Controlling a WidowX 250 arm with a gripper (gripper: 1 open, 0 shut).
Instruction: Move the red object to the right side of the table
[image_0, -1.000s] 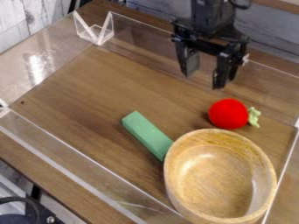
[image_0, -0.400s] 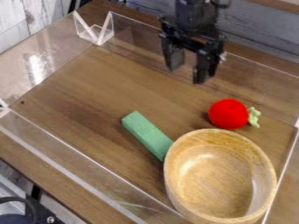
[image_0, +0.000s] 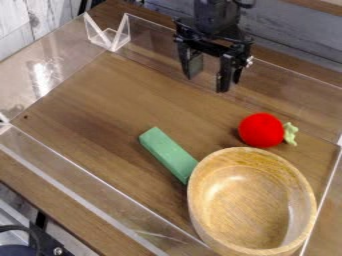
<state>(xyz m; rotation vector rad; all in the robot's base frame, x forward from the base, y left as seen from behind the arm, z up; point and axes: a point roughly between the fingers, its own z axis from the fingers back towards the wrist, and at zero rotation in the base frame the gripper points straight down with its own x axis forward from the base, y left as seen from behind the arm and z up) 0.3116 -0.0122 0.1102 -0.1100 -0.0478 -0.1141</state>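
Observation:
The red object (image_0: 263, 129) is a small round toy fruit with a green leafy stem, resting on the table (image_0: 107, 110) at the right, just above the wooden bowl. My gripper (image_0: 211, 72) hangs over the far middle of the table, up and to the left of the fruit and well apart from it. Its dark fingers (image_0: 193, 63) point down and stand open with nothing between them.
A round light wooden bowl (image_0: 254, 205) fills the near right corner. A flat green block (image_0: 168, 153) lies just left of the bowl. Low clear acrylic walls (image_0: 54, 185) border the table, with a clear bracket (image_0: 107, 32) at the far left.
The gripper has moved left and a little toward the far edge, farther from the red fruit. It stays open. Fruit, block and bowl have not moved.

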